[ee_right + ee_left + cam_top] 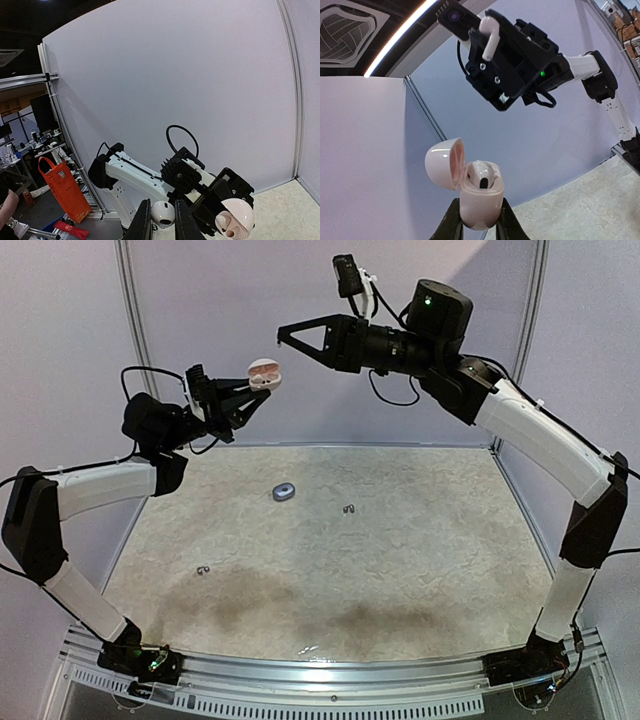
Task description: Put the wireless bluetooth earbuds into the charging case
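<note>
Left gripper [479,216], jaws clamped on the open charging case [481,199] with one whitish earbud [483,176] seated inside, sits below the right gripper [161,206] at one o'clock, jaws pinching a second whitish earbud [162,215].

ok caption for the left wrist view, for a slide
left hand holds the open charging case, one white earbud seated; right hand opposite holds another white earbud

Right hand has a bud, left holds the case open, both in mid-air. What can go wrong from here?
1. The right hand pinches the white earbud high above the table; a slip likely drops it far.
2. The left hand grips only the bottom of the open case; insertion force may tilt it.
3. One slot already holds a seated earbud; aiming there would jam.
</note>
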{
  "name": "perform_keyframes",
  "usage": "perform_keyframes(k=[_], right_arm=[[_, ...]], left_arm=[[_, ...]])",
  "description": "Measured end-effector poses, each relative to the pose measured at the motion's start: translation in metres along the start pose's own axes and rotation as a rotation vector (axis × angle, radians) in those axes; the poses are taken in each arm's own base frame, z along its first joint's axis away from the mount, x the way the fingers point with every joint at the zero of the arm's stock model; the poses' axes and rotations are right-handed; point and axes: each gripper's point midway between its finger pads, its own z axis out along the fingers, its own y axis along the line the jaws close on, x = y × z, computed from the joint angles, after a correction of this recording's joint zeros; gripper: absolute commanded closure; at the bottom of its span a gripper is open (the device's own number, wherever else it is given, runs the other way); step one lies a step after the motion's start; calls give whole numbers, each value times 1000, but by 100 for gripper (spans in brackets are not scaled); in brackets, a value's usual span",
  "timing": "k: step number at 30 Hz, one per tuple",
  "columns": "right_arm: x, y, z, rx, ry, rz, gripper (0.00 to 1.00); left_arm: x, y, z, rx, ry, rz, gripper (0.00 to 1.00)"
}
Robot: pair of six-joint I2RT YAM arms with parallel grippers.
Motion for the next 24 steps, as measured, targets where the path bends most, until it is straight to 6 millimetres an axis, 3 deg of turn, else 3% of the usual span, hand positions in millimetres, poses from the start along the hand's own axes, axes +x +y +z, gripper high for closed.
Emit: perform_keyframes(k=[7,24], right_arm=[[20,-11,11,-13,36,50,100],[26,-17,12,15,46,66,100]], left_arm=[[-15,-2,3,12,-50,39,100],[-22,-6,7,14,-76,145,100]])
